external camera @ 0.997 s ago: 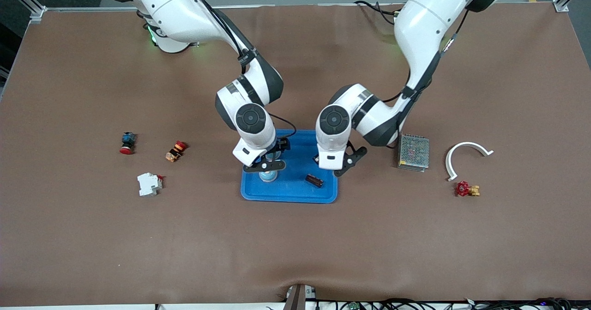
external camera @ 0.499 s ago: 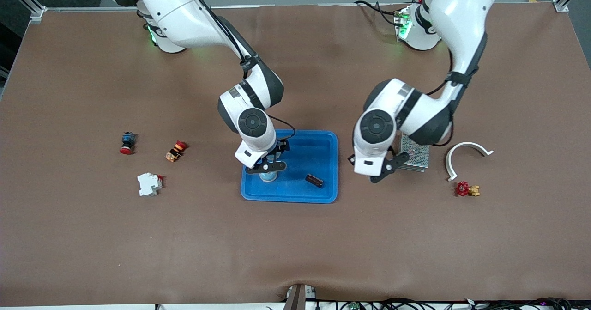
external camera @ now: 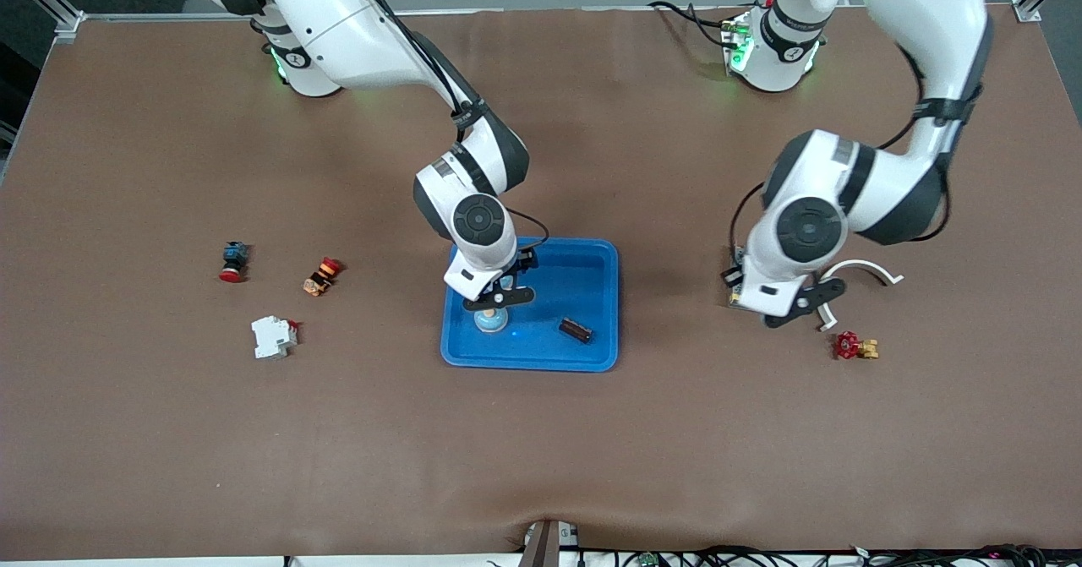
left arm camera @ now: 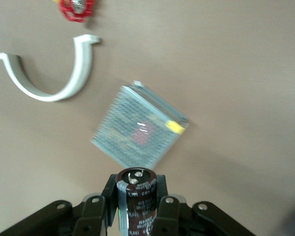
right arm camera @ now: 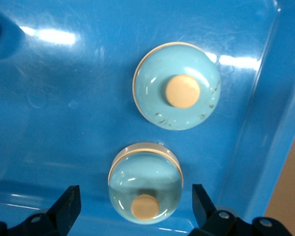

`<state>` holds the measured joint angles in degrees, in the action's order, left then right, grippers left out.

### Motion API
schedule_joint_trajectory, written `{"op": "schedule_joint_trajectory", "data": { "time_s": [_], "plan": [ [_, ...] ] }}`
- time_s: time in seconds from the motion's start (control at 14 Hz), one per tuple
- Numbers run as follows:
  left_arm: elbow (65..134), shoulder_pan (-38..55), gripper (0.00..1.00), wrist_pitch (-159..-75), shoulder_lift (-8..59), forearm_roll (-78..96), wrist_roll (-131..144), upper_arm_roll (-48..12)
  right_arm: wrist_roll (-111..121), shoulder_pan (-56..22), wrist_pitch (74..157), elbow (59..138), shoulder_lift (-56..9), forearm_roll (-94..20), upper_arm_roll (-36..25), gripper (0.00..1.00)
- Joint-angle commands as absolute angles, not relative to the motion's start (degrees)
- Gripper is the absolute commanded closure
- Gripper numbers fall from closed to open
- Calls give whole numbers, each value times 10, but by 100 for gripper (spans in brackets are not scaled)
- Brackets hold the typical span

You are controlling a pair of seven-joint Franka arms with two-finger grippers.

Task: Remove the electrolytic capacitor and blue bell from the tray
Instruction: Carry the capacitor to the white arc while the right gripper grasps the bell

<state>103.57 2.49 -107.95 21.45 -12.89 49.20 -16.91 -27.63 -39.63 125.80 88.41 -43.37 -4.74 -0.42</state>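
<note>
On the brown table [external camera: 541,449], the blue tray [external camera: 592,356] is holding the blue bell [external camera: 490,321] under the right gripper [external camera: 497,298], fingers spread. Over the mesh box [left arm camera: 140,131], the left gripper [left arm camera: 137,209] is clenching the electrolytic capacitor [left arm camera: 136,196].

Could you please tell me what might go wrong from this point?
The left gripper holds the electrolytic capacitor above the grey mesh box; released here, it could land on the box and roll off. The blue bell sits close to the tray rim, so the open right gripper might catch the rim.
</note>
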Motion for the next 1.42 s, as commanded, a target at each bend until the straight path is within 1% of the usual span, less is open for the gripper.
{"op": "schedule_joint_trajectory", "data": {
  "time_s": [0.0,0.28,0.5,0.64,0.78,1.0,1.14,1.21,1.28,1.35],
  "plan": [
    [1115,-24,100,-1106,164,-139,434,-175,-269,-403,1264,888,-437,-57,-9,0],
    [1214,-82,100,-1183,128,-141,367,-175,-269,-403,1269,888,-439,-57,-10,0],
    [1279,-120,100,-1236,114,-183,364,-175,-269,-403,1283,893,-444,-57,-10,0],
    [1319,-153,100,-1302,118,-195,364,-175,-269,-403,1290,898,-443,-57,-10,0],
    [1356,-160,100,-1366,124,-196,364,-174,-269,-403,1290,899,-444,-57,-10,0],
    [1378,-178,100,-1412,141,-197,364,-174,-269,-403,1290,899,-444,-57,-10,0],
    [1380,-180,100,-1434,155,-200,366,-172,-269,-403,1290,899,-444,-56,-10,0],
    [1380,-184,100,-1440,159,-200,368,-171,-269,-403,1290,899,-444,-56,-10,2],
    [1379,-189,100,-1445,167,-200,368,-171,-269,-403,1290,899,-444,-56,-10,5],
    [1379,-192,91,-1455,172,-204,368,-171,-269,-402,1290,899,-444,-56,-10,8]
  ]
}}
